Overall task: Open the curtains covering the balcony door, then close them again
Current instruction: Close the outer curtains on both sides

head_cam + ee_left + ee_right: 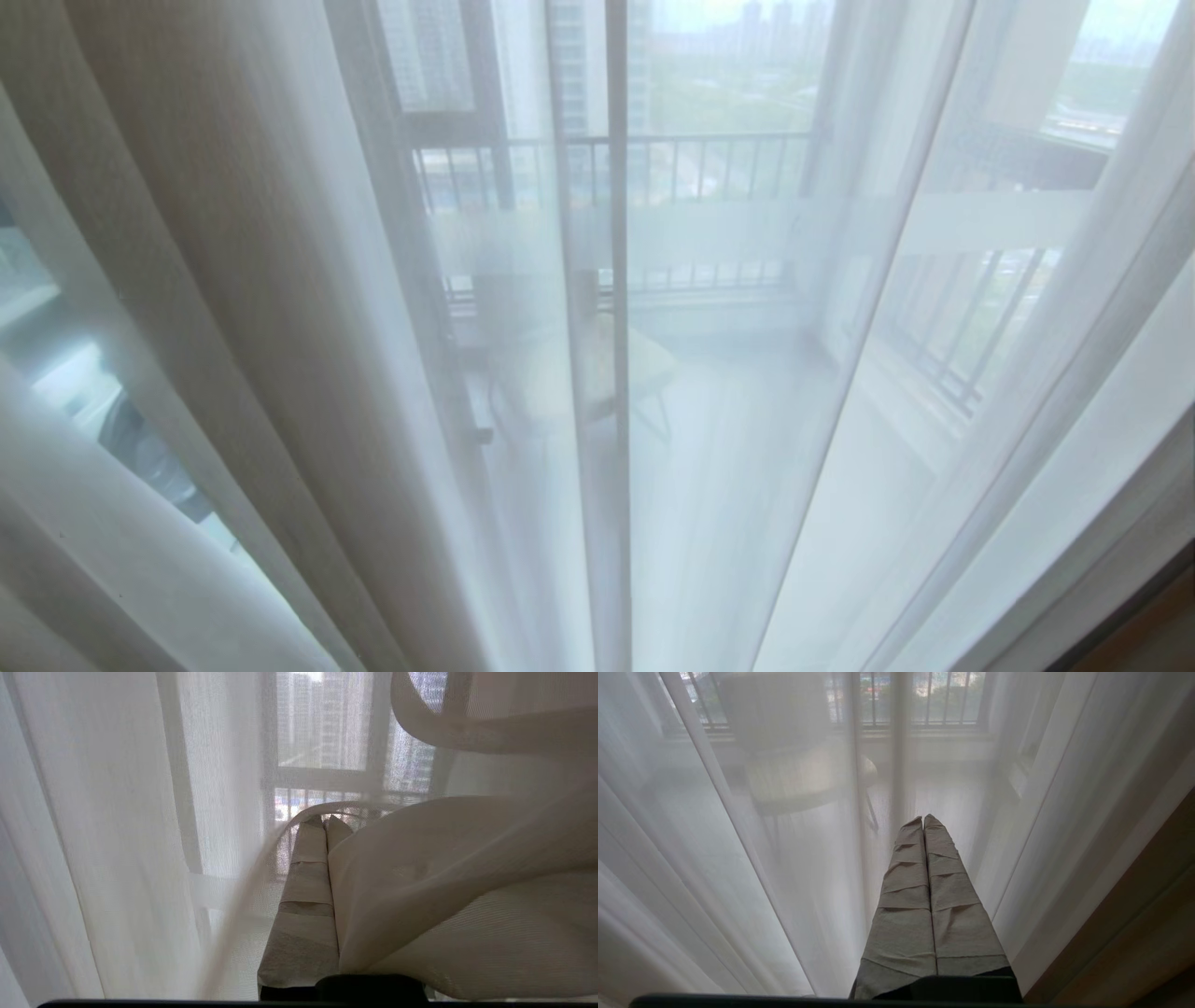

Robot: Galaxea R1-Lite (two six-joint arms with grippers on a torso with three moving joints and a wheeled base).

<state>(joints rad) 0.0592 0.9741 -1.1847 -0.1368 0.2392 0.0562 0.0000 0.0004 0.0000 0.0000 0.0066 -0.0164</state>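
The curtains fill the head view: sheer white curtains [747, 448] hang in folds across the middle and right, and a beige drape [233, 243] hangs at the left. Through the sheer the balcony door [709, 233] shows dimly, with its frosted band. Neither arm is in the head view. In the left wrist view my left gripper [325, 820] is shut, its taped fingers [306, 877] pressed together. A hem of sheer curtain [444, 882] loops over the tips, and a fold lies over one finger. My right gripper [923, 819] is shut and empty, just in front of the sheer curtain [738, 858].
Behind the curtain a chair [569, 373] stands on the balcony, with a dark bar railing [691, 159] beyond it. A brown edge [1148, 625] shows at the lower right, beside the outermost fold.
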